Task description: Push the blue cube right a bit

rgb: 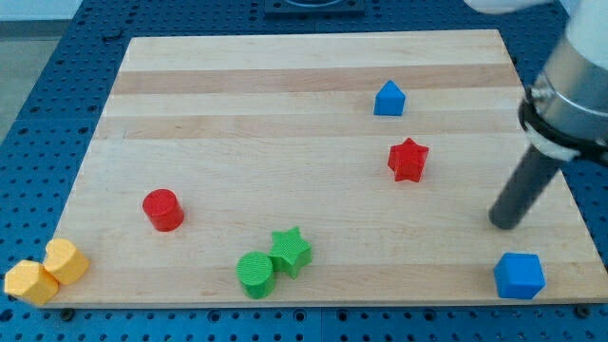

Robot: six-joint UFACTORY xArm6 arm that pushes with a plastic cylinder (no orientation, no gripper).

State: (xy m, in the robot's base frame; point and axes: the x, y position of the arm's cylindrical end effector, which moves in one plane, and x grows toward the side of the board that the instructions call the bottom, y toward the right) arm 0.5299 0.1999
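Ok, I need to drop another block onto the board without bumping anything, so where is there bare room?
Widest free patch: the board's upper left, bordered by the red cylinder below and the blue pentagon-like block to the view's right. Crowded: around my tip, blue cube and red star; also the green pair and yellow pair.

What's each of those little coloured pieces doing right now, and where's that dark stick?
my tip: on the board, above the blue cube, apart from it.
blue cube: near the board's bottom right edge.
blue pointed block: alone, toward the view's top.
red star: alone.
red cylinder: upright, alone.
green star: touching the green cylinder.
two yellow blocks: touching, at the bottom left corner.
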